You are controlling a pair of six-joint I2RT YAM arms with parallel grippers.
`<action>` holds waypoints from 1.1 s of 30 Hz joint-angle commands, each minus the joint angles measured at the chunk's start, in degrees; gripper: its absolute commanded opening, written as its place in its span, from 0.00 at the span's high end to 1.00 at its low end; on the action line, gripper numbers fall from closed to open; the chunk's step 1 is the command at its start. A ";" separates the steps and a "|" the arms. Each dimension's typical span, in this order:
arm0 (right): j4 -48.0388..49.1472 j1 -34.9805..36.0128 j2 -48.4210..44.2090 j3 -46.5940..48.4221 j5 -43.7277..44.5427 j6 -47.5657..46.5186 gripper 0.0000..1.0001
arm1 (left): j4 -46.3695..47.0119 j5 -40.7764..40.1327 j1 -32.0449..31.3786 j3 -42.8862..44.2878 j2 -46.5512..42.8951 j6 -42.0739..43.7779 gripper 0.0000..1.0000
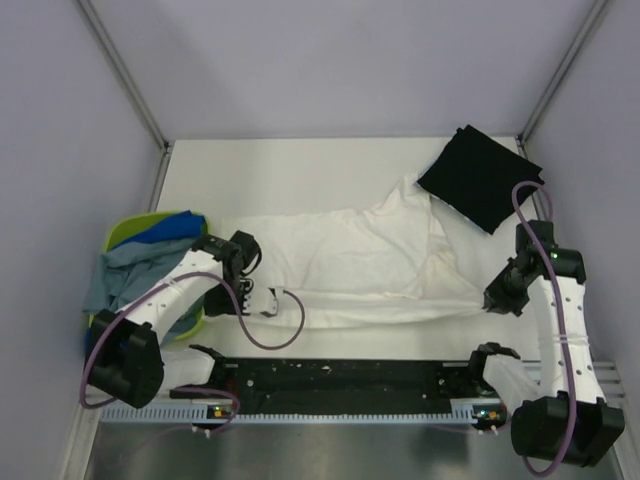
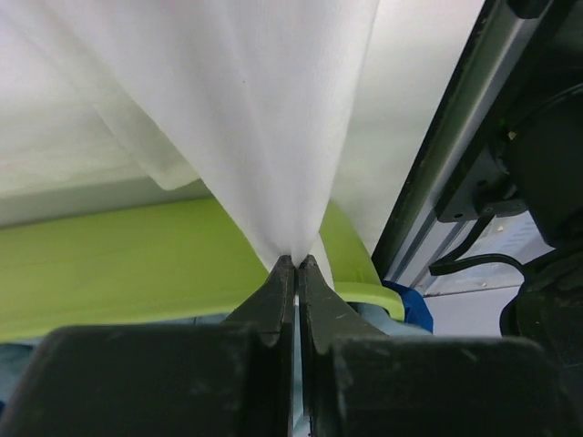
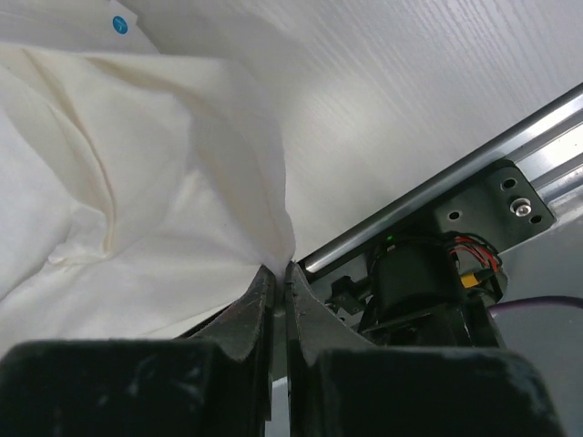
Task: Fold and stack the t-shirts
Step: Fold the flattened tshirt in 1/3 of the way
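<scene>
A large white t-shirt [image 1: 350, 260] lies stretched across the middle of the table; no print shows on it. My left gripper [image 1: 258, 302] is shut on its near left edge, and the cloth [image 2: 255, 109] fans up from the closed tips [image 2: 296, 261]. My right gripper [image 1: 497, 303] is shut on its near right corner, with the fabric [image 3: 137, 182] pinched at the tips [image 3: 281, 267]. A black t-shirt [image 1: 478, 178] lies folded flat at the back right. A bright blue t-shirt [image 1: 165, 232] and a grey-blue one [image 1: 120, 270] spill from the basket.
A lime-green basket [image 1: 125, 228] stands at the table's left edge, close behind my left gripper [image 2: 137, 273]. A black rail [image 1: 340, 380] runs along the near edge between the arm bases. Metal frame posts and grey walls enclose the table.
</scene>
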 commanded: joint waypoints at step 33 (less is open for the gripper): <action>54.62 16.83 26.30 -2.68 -13.68 -11.79 1.00 | 4.29 47.21 -7.33 44.54 28.70 -23.47 0.38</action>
